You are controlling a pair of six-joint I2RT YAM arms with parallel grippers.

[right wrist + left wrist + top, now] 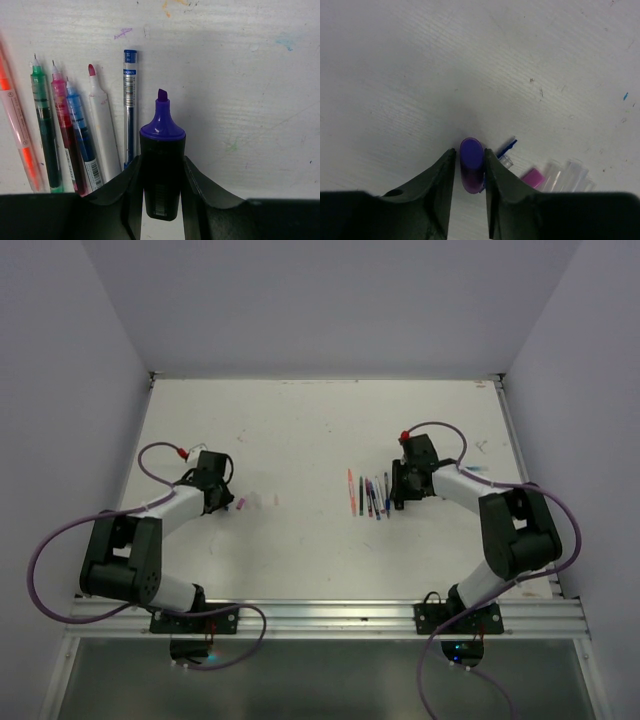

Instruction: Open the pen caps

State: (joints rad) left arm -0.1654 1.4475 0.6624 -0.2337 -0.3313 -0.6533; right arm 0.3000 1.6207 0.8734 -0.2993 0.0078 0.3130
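My left gripper (233, 502) sits low over the table, its jaws narrowly apart around a short purple pen cap (471, 165). The cap rests against the right finger (495, 190), and a thin strip of table shows beside the left one. Right of it lie a pink cap (534, 177), whitish clear caps (566, 175) and a clear cap with a blue clip (506, 150). The pink cap also shows in the top view (243, 505). My right gripper (397, 492) is shut on an uncapped purple highlighter (162, 145), tip pointing away.
A row of uncapped pens (369, 495) lies left of the right gripper: orange (17, 130), green (44, 125), red (64, 130), blue (80, 135), white with a red tip (102, 135) and a thin blue one (130, 100). Ink marks dot the white table (300, 430).
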